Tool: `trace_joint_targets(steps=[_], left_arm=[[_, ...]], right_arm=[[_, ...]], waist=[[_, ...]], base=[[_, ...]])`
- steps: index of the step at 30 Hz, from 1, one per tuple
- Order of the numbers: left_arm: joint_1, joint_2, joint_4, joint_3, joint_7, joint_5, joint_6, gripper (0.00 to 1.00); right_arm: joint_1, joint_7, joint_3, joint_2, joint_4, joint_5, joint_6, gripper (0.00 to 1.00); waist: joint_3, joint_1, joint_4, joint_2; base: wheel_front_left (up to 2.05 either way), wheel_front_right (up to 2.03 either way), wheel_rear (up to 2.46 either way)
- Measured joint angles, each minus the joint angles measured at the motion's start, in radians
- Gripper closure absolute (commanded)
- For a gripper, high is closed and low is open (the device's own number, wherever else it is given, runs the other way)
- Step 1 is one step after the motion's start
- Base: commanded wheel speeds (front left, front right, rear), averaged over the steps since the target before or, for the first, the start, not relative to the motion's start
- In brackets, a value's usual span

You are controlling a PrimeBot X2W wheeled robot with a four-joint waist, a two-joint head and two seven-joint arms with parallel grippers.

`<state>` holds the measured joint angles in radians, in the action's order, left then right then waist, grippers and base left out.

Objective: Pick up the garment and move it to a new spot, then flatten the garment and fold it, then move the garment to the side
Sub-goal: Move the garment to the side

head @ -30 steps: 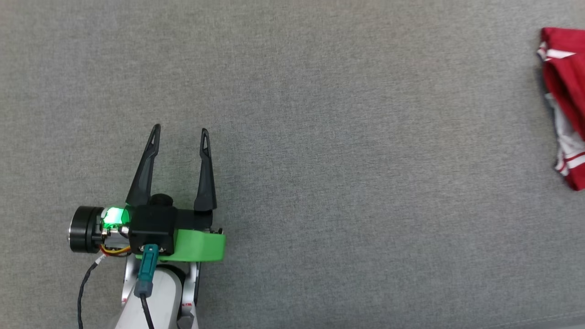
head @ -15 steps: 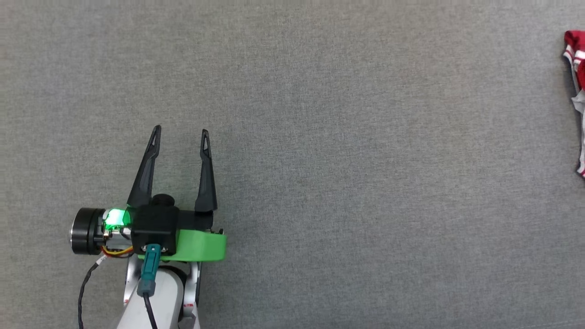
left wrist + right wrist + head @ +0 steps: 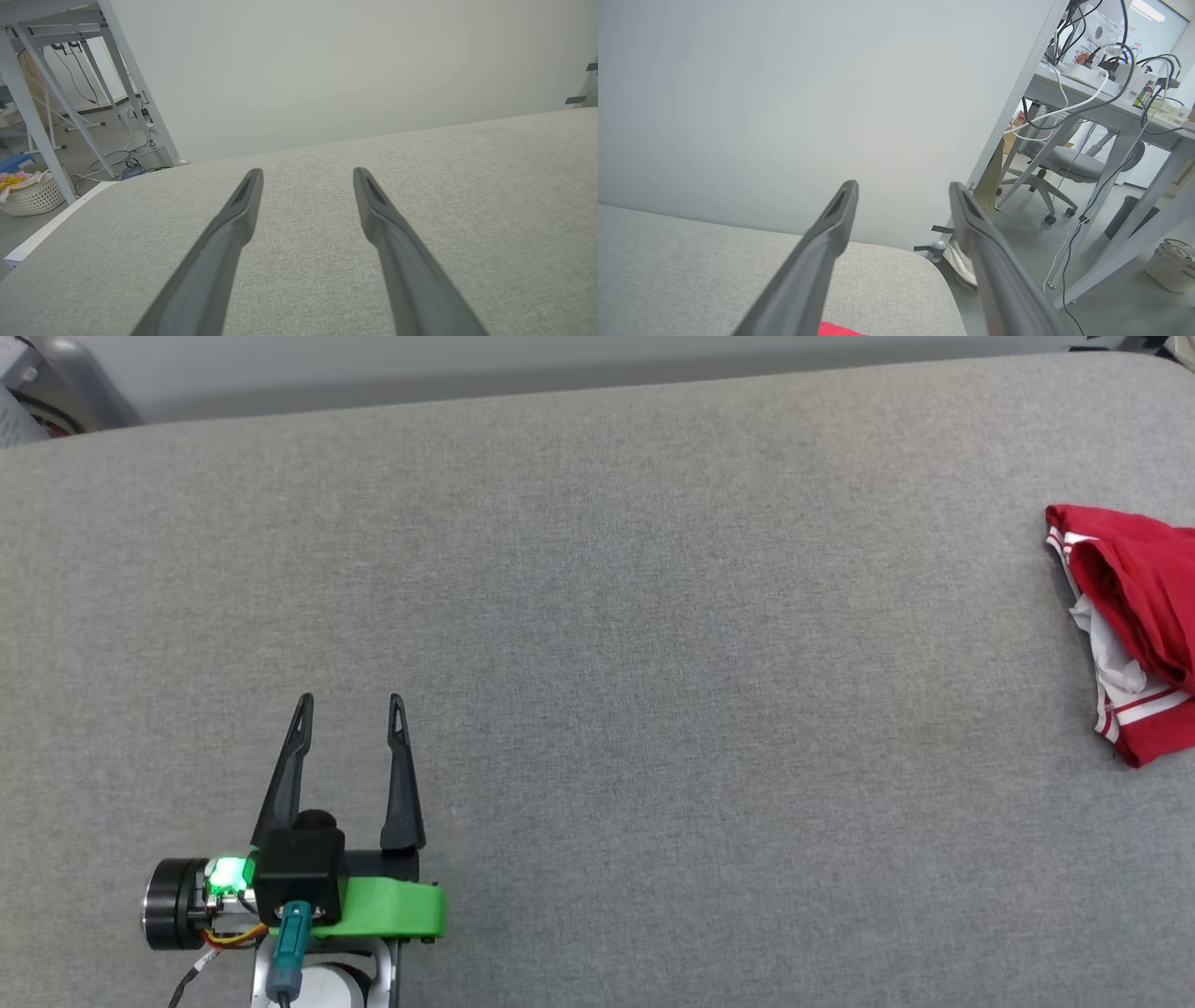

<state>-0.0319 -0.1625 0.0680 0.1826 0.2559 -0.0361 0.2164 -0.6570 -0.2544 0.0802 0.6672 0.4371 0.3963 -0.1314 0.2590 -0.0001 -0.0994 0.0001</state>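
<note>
Right wrist view first: the right tool (image 3: 902, 186) has its two dark fingers spread wide with nothing between them, so it is released. A sliver of red from the garment (image 3: 840, 330) peeks in at the bottom edge, low between the fingers. Past the fingertips the grey tabletop (image 3: 878, 280) rounds off into a corner, with floor and a cable-strewn desk (image 3: 1106, 105) beyond.

On the other side, the left tool (image 3: 350, 702) is released too, its fingers apart over bare grey fabric, well apart from the garment. In the head view the garment lies in a folded bundle at the far right of the tabletop. Red folds are uppermost, white cloth and striped trim show along its left side, and part of it is cut off by the picture's edge.

From where I stand this looks like a set-down. The garment looks folded and moved to the side, so I'd guess the job is about done, though I can't be sure.

To do it well, the right tool should rise straight up, so a finger doesn't snag a fold. The bundle sits near the rounded corner, so pushing it farther risks cloth sliding off.
</note>
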Motion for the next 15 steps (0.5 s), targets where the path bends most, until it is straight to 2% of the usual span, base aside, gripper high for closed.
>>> trace_joint_targets(steps=[3,7,10,15], left_arm=[[0.009,0.005,-0.003,-0.004,0.0,-0.001,-0.002,0.0],[0.022,0.009,-0.013,-0.017,0.0,-0.009,-0.007,0.0],[0.025,0.012,-0.021,-0.027,0.0,-0.01,-0.015,0.0],[0.041,0.023,-0.035,-0.035,0.0,-0.015,-0.028,0.0]], right_arm=[[0.11,-0.003,-0.081,-0.111,-0.185,-0.074,0.0,0.0],[0.247,-0.003,-0.118,-0.251,-0.358,-0.13,0.0,0.0],[0.323,-0.003,-0.101,-0.322,-0.416,-0.148,0.0,0.0],[0.433,-0.003,-0.042,-0.393,-0.436,-0.16,0.0,0.0]], waist=[[-0.034,0.0,0.013,-0.0001],[-0.069,0.0,0.04,-0.0001],[-0.092,0.0,0.061,0.0],[-0.13,0.0,0.088,0.0]], base=[[0.0,0.0,0.0],[0.0,0.0,0.0],[0.0,0.0,0.0],[0.0,0.0,0.0]])
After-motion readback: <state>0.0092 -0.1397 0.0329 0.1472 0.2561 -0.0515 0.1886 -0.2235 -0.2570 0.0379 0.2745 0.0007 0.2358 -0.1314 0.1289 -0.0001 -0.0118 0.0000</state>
